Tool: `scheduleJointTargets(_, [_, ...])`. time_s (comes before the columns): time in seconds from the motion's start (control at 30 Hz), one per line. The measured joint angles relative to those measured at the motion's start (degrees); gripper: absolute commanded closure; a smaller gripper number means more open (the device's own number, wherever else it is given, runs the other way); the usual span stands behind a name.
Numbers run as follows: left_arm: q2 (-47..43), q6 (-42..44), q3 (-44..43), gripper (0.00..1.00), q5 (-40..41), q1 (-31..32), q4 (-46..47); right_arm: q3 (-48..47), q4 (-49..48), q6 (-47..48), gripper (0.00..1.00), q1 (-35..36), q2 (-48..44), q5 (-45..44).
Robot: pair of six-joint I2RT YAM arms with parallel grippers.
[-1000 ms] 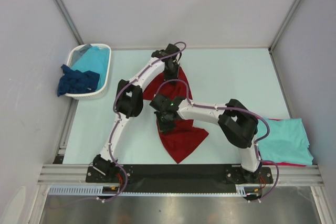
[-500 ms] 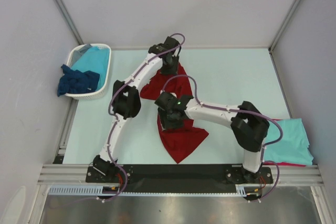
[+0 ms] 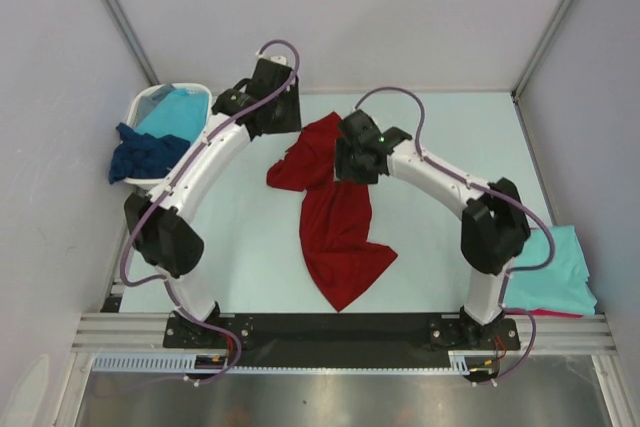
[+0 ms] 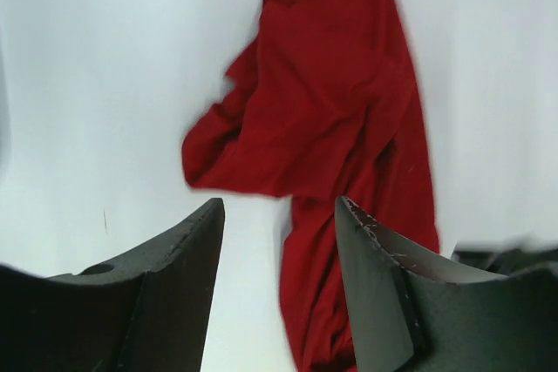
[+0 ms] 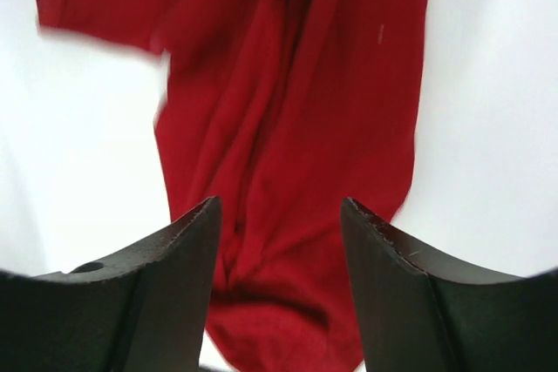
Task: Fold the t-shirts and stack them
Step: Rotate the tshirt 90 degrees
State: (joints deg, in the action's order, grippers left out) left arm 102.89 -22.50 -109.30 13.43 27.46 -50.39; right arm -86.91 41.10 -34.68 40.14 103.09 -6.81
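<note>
Pale, smooth tabletop (image 3: 440,147), shut in by plain grey panels, is occupied at its middle by the dark red t-shirt (image 3: 335,222). The shirt is spread long and narrow, and its soft matte cloth is rumpled into lengthwise ridges, with a sleeve bunched off to one side. It is gripped by nothing. The left gripper (image 4: 277,206) is positioned off the shirt's far end, jaws apart and empty, with the cloth ahead of and below its fingers. The right gripper (image 5: 279,202) is poised directly over the cloth, likewise spread and empty.

Left of the left gripper, a white plastic basket (image 3: 140,107) is filled with a turquoise shirt (image 3: 178,112), and a navy shirt (image 3: 145,157) is draped over its rim. Well right of the right gripper, a flat folded turquoise shirt (image 3: 555,272) is set on a red one (image 3: 560,313).

The central placement is judged to keep the cloth within reach of both arms, with the stack kept aside; folding is judged not yet begun.
</note>
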Motion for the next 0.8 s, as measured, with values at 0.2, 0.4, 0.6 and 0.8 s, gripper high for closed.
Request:
scheduleJointTargets(0.2, [-2.8, -2.51, 17.88, 0.45, -0.07, 0.0, 2.38, -19.63, 1.36, 2.84, 0.4, -6.69, 15.58, 0.59])
scheduleJointTargets(0.4, [-1.62, -3.54, 22.4, 0.46, -0.09, 0.0, 3.02, -44.19, 5.51, 4.55, 0.41, -11.04, 31.85, 0.63])
scheduleJointTargets(0.6, [2.99, -4.0, 20.68, 0.48, -0.35, -0.28, 4.55, -49.83, 9.29, 5.14, 0.43, -14.21, 38.29, 1.05])
scheduleJointTargets(0.8, [9.35, -4.04, 20.02, 0.5, -0.98, -0.48, 4.85, -49.83, 10.51, 6.01, 0.45, -16.17, 40.37, 1.18])
